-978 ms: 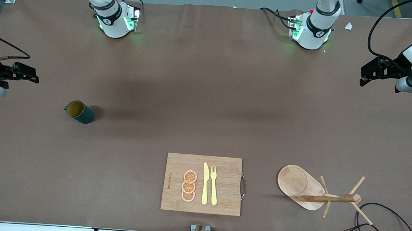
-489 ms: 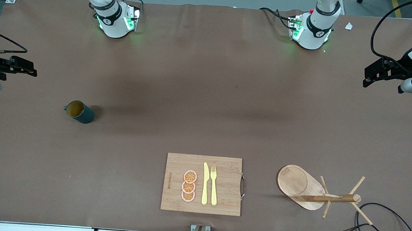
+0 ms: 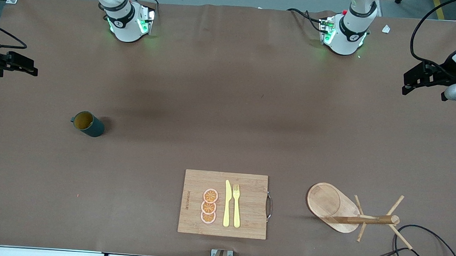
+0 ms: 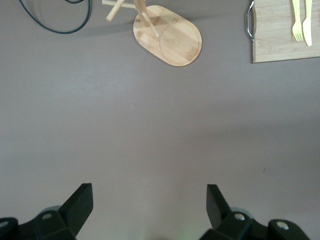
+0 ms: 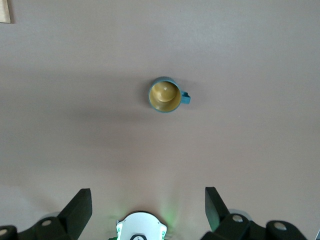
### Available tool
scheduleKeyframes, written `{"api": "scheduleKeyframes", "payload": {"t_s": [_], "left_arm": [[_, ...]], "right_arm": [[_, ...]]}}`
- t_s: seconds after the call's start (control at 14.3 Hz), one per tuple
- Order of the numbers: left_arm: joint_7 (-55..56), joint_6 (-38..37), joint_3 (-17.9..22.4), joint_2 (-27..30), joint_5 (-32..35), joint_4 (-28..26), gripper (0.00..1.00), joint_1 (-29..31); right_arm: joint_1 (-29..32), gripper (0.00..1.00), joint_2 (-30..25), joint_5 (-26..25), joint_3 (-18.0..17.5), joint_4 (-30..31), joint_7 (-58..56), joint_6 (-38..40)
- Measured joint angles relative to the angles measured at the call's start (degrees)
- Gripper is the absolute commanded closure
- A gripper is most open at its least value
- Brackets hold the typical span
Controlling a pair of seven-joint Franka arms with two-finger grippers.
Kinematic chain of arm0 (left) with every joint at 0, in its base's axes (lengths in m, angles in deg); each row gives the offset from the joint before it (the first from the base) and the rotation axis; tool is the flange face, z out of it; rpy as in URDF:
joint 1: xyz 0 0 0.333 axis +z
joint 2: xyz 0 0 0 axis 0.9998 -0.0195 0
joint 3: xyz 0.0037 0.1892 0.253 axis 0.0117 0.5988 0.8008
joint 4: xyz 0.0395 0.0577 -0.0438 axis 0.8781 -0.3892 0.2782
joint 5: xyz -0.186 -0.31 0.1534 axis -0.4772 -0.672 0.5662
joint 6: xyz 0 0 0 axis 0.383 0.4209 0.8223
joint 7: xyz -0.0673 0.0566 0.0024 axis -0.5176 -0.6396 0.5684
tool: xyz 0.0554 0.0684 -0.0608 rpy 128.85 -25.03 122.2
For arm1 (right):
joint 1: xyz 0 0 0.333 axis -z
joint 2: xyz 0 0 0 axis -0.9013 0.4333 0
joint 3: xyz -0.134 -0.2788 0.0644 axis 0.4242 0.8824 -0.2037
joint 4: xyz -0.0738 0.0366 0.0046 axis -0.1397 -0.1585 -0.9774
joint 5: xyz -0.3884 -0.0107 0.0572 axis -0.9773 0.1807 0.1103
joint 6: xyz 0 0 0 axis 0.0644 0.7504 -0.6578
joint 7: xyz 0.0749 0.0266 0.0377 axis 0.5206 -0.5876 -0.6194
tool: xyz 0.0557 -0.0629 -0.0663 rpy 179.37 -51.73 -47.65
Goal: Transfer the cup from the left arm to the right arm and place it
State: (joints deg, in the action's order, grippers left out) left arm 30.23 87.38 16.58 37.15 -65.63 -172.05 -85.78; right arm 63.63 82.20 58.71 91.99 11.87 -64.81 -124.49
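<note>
In the front view the right gripper (image 3: 31, 70) sits at the picture's edge with most of its arm cut off, and the left gripper (image 3: 405, 82) likewise shows only its end, the arm running out of frame. Both wrist views show only the tips of each gripper's fingers (image 4: 80, 202) (image 5: 80, 205), the rest lying below the frame. The left wrist view cuts off most of the cutting board (image 4: 275, 35) and the peg rack's (image 4: 167, 35) upper pegs, and the printed mark on the board is too small to read.

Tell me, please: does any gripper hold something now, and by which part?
Nothing is held. The left gripper and the right gripper both hang open over bare table at its two ends. The cup stands upright on the table, untouched.
</note>
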Motion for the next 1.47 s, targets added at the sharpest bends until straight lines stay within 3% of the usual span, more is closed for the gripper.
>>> {"api": "scheduleKeyframes", "payload": {"t_s": [0.63, 1.47], "left_arm": [[0.06, -0.25, -0.60, 0.79, 0.30, -0.93, 0.00, -0.26], [0.10, -0.26, -0.60, 0.49, 0.30, -0.94, 0.00, -0.25]], "right_arm": [[0.00, 0.00, -11.24, 0.00, 0.06, 11.33, 0.84, -5.69], [0.05, 0.00, -11.81, 0.00, -0.08, 9.28, 4.07, -3.96]]}}
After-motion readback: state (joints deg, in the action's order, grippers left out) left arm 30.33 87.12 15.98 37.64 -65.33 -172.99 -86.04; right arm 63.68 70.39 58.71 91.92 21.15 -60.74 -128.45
